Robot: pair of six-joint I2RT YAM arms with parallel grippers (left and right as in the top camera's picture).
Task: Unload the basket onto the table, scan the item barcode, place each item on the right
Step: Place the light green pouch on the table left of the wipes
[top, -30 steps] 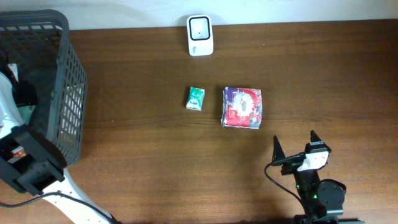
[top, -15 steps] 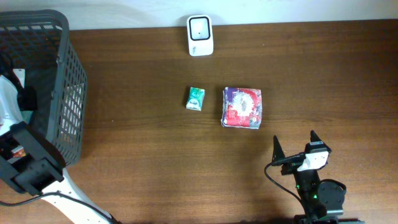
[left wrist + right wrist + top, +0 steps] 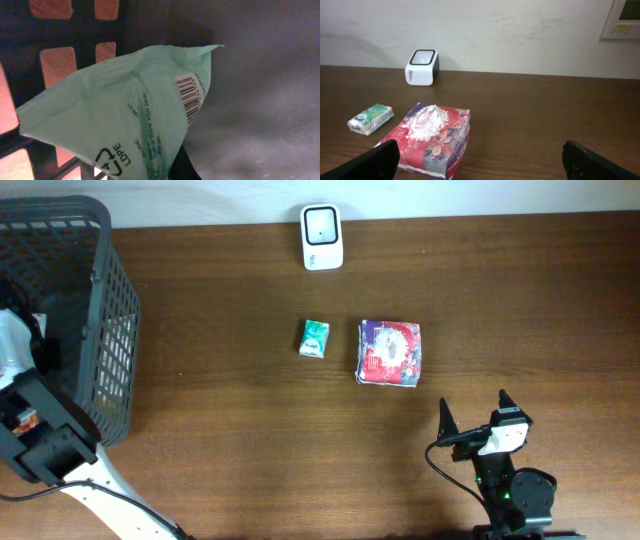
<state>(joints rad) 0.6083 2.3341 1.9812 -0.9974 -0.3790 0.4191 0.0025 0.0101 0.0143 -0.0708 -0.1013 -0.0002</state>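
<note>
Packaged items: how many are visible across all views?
3. A small green packet and a red tissue pack lie on the table; a pale green bag is inside the basket, where more may hide.

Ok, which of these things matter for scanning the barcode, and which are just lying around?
In the job: green packet with its barcode showing, white scanner, grey basket around the packet.
Lying about: small green pack, red tissue pack.
</note>
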